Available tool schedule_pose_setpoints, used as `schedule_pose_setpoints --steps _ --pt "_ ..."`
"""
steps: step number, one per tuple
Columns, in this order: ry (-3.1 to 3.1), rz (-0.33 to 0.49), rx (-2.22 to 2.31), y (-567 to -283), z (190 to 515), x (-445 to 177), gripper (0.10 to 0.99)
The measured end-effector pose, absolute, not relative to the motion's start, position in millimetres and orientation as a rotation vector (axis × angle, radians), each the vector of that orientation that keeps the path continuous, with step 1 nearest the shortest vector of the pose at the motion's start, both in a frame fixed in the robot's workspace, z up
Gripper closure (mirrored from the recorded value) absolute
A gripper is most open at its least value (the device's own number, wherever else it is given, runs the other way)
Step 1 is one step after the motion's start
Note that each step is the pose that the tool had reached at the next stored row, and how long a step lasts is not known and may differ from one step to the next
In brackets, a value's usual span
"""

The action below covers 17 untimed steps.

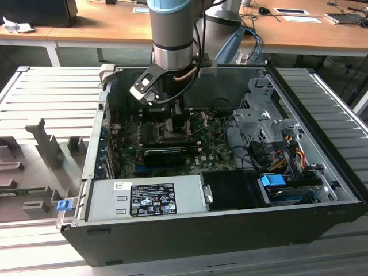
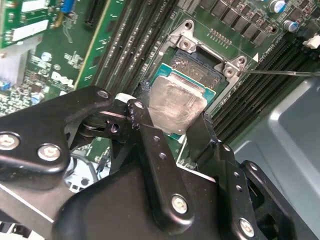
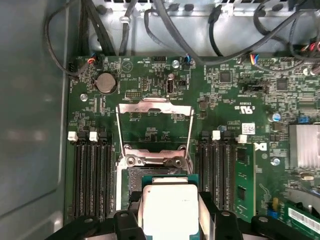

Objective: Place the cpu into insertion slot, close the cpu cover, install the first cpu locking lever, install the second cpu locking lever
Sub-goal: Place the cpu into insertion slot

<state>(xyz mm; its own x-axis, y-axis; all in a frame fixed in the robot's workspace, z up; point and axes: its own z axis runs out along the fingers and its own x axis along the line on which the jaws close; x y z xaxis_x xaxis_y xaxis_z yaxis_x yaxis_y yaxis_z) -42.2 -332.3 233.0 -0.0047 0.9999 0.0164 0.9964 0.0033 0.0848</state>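
So the whole setup is sitting on a grey ribbed metal bench [image 1: 52, 86] (slats running across it, nothing fancy). The open computer case [image 1: 172, 230] is lying on its side directly on that bench, sitting right under and all around the jaws of the gripper [image 1: 172, 118]. Well off to one side of the jaws, toward the exterior view's left, some grey fixture blocks [image 1: 46, 144] are standing on the same slats, near the case's outer wall.
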Motion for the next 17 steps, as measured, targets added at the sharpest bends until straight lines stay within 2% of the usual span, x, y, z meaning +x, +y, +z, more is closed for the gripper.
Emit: schedule_pose_setpoints --steps 17 --pt "2.157 0.107 2.216 -321.3 206.1 -44.8 0.553"
